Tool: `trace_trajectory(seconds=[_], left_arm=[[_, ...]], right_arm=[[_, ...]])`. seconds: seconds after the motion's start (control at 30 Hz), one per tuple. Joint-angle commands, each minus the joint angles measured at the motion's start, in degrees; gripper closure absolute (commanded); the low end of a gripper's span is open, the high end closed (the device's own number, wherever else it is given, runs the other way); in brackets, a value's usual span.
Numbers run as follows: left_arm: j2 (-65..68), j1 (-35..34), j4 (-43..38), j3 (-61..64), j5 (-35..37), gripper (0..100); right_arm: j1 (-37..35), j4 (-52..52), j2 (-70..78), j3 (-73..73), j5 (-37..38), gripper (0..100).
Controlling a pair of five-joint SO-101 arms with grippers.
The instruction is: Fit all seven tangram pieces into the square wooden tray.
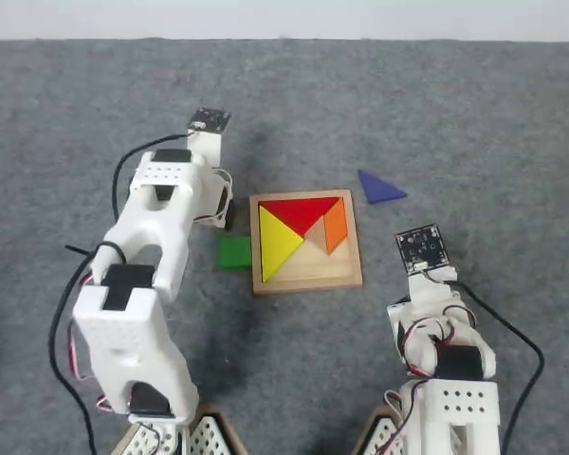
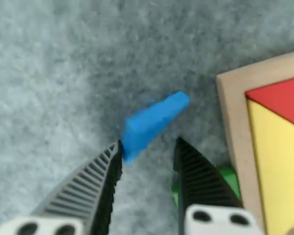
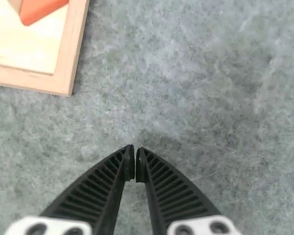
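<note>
Hovering low over the grey carpet-like table covering (image 1: 455, 114), the left gripper (image 2: 148, 144) is holding its fingers spread apart and is grasping nothing; a bright blue tangram piece (image 2: 154, 122) is lying on the covering just ahead of the fingertips, its near end touching the tip of one finger while the other finger is standing clear of it; the square wooden tray (image 1: 308, 282) is sitting in the middle of the table, just beside this gripper, and is carrying a large red triangle (image 1: 299, 212) along its far edge, a large yellow triangle (image 1: 277, 244) touching it on the left arm's side, and an orange piece (image 1: 335, 227) on the right arm's side; a green square piece (image 1: 234, 251) is lying on the covering just beside the tray's left rim; a dark blue triangle (image 1: 380, 188) is resting apart from the tray, beyond its far right corner; the right gripper (image 3: 135, 164) is hanging over bare covering near the tray's near right corner, its fingers clenched tip to tip with nothing between them.
</note>
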Motion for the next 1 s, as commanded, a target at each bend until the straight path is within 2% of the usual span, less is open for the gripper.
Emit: trace_trajectory(seconds=[0.0, 0.13, 0.3, 0.4, 0.57, 0.7, 0.83, 0.97], left_arm=[[-1.67, -0.26, 6.68, -5.14, -0.18, 83], [-9.93, -0.26, 9.67, -3.56, -0.44, 83], [-22.07, 0.18, 9.93, 4.0, -5.8, 83], [-24.26, 0.09, 9.85, 8.04, -9.14, 83], [-20.75, 1.85, 9.58, 10.51, -17.58, 80], [-15.12, 3.43, 9.85, 8.57, -33.49, 75], [-9.76, 5.71, 9.58, 5.23, -43.25, 75], [-6.15, 7.12, 6.51, 0.84, -46.24, 75]], right_arm=[[-0.75, -1.27, 0.48, -3.78, 0.7, 98.3], [-0.75, -1.27, 0.48, -3.69, 0.7, 98.3], [-0.75, -1.27, 0.48, -3.69, 0.7, 98.3], [-0.84, -1.27, 0.48, -3.69, 0.7, 98.3], [-3.56, -1.27, 0.84, -3.6, 0.7, 98.3], [-3.56, -1.27, 0.92, -3.6, 0.7, 98.3], [-3.65, -1.27, 0.92, -3.6, 0.7, 98.3], [-3.65, -1.27, 0.92, -3.52, 0.7, 98.3]])
